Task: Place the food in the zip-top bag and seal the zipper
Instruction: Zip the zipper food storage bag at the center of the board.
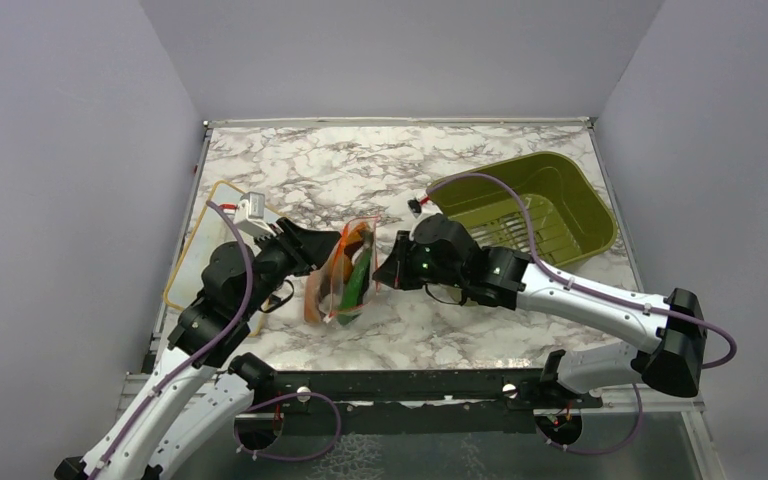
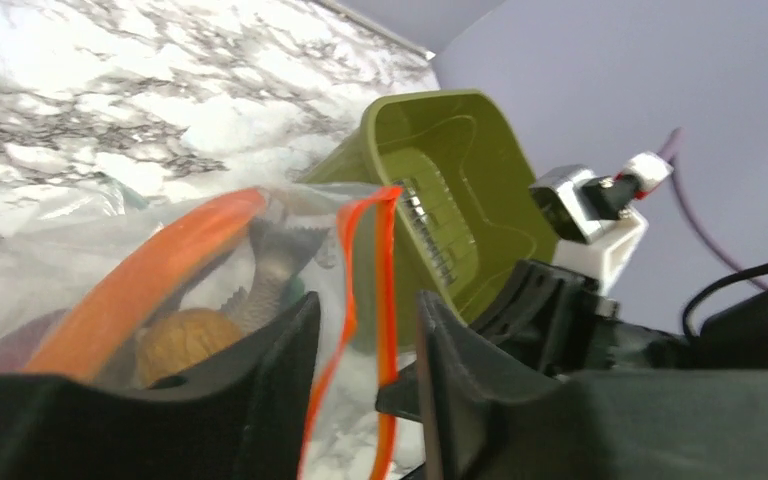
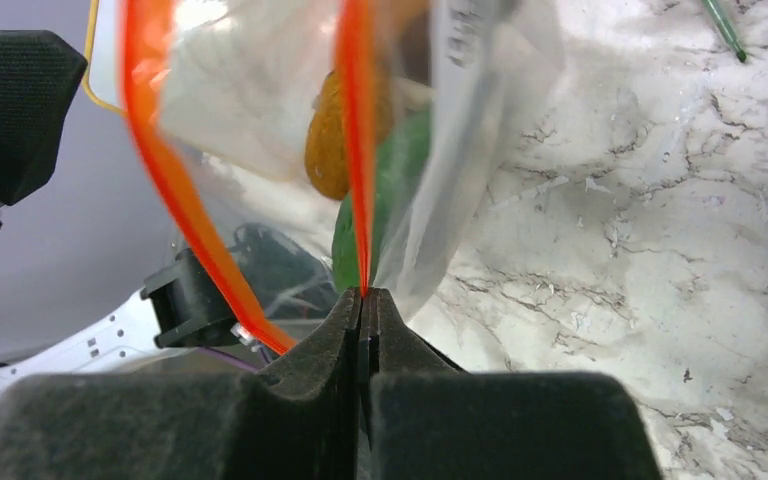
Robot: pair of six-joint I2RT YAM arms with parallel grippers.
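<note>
The zip-top bag (image 1: 343,285) stands near the middle of the tabletop (image 1: 360,165), with the food (image 2: 185,340) inside it. The right gripper (image 3: 362,296) is pinched tight on the zipper (image 3: 357,150). The left gripper (image 2: 368,312) has its jaws parted, and the strip runs loose between them. To seal well, I judge one gripper should anchor the strip while the other squeezes along it evenly, without tugging the bag over.

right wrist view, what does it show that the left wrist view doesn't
Only the right wrist: a corner of the tan-rimmed board. Only the left wrist: the olive-green tub and the left claw, fingers apart around the strip. Both: the right claw shut on the zipper, the zip-top bag, its red-orange strip and a round tan food piece inside.
</note>
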